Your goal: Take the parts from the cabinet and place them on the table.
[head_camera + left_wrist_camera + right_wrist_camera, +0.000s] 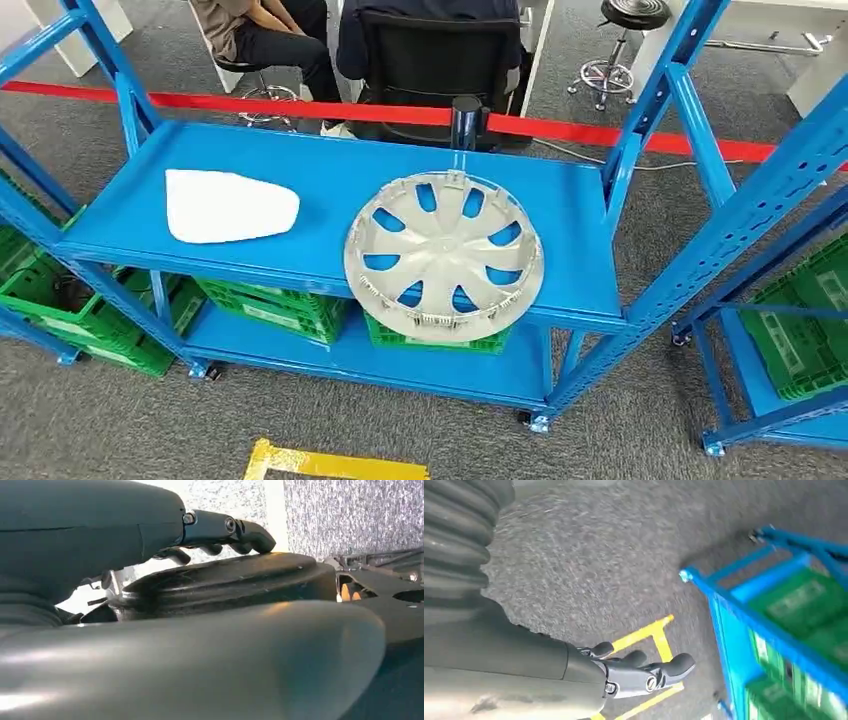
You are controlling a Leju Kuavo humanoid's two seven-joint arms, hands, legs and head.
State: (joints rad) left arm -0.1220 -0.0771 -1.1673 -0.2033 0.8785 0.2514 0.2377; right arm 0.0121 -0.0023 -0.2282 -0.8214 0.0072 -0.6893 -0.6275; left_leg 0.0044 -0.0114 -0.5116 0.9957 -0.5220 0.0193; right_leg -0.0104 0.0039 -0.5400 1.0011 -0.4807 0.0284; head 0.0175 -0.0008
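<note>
- Grey carpet runs under a blue rack (560,215); a red barrier belt hangs behind it, with seated people beyond.
- 2 parts lie on the top shelf: a hubcap (444,253), face down and overhanging the front edge, and, well apart, a white panel (228,206) lying flat. Both look easy to reach from the front.
- Green crates (270,305) sit on the lower shelf.
- Left hand (220,530) hangs low, fingers curled loosely, holding nothing.
- Right hand (639,672) hangs over the floor's yellow tape (651,640), fingers apart, empty.
- Neither part is lifted yet.
</note>
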